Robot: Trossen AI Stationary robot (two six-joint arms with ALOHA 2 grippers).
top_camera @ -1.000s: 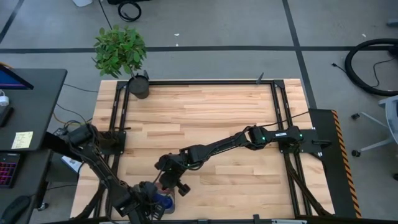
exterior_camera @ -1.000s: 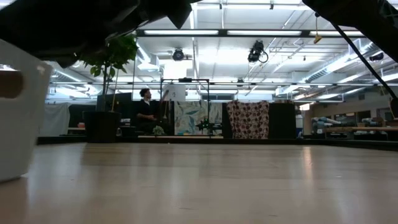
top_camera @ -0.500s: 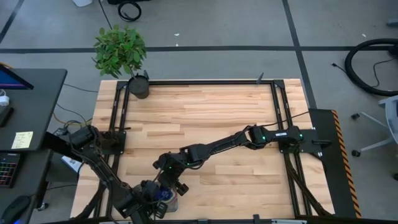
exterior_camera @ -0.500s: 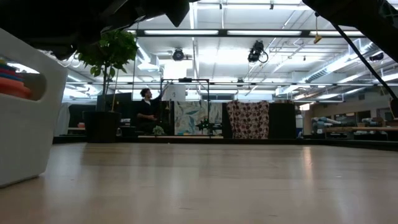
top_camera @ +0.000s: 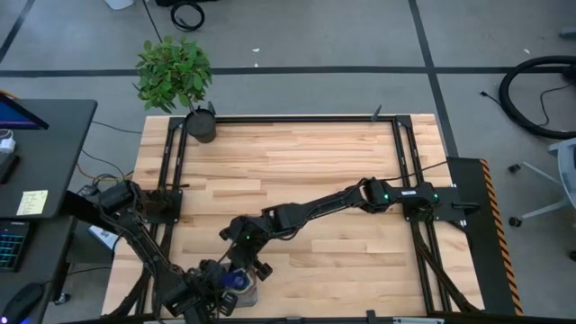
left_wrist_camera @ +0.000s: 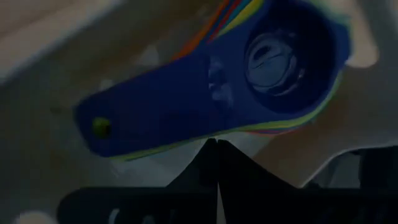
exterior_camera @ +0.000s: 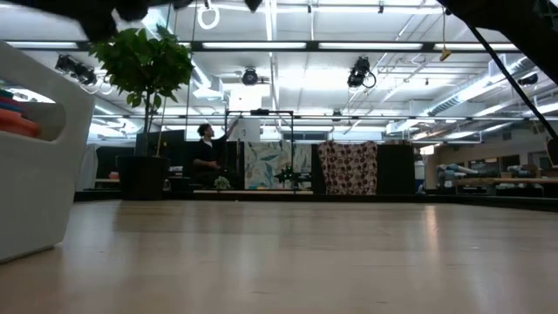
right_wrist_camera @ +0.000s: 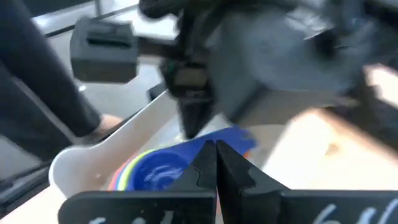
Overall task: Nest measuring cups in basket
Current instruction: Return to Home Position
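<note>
A pale wooden table point(top_camera: 306, 171) stands in a wide workshop hall under strip lights. A potted plant point(top_camera: 174, 72) sits at its far left corner, and a person point(exterior_camera: 207, 150) is far off at the back of the room. The basket point(exterior_camera: 39, 192) sits at the table's near edge, left of the middle. The measuring cups point(right_wrist_camera: 155, 171) lie inside it as one nested stack. The dark blue cup point(left_wrist_camera: 280, 59) is on top, with thin edges of yellow, green, red and orange showing round its rim and handle. Nested like this, the whole set takes only one cup's place in the basket, which is what the job asks for. The left gripper point(left_wrist_camera: 214, 146) hovers just above the stack, its fingers pressed together with nothing between them. The right gripper point(right_wrist_camera: 216, 149) hangs close by, off the basket's far side, likewise pressed together and holding nothing. With both empty over the filled basket, the placing looks finished and the arms need only pull away to rest. Lifting before swinging out would keep them off the basket's rim and off each other. No brand or size mark can be read on the cups or basket. A pale yellow note point(top_camera: 31, 200) on the side desk carries writing too small to read.
</note>
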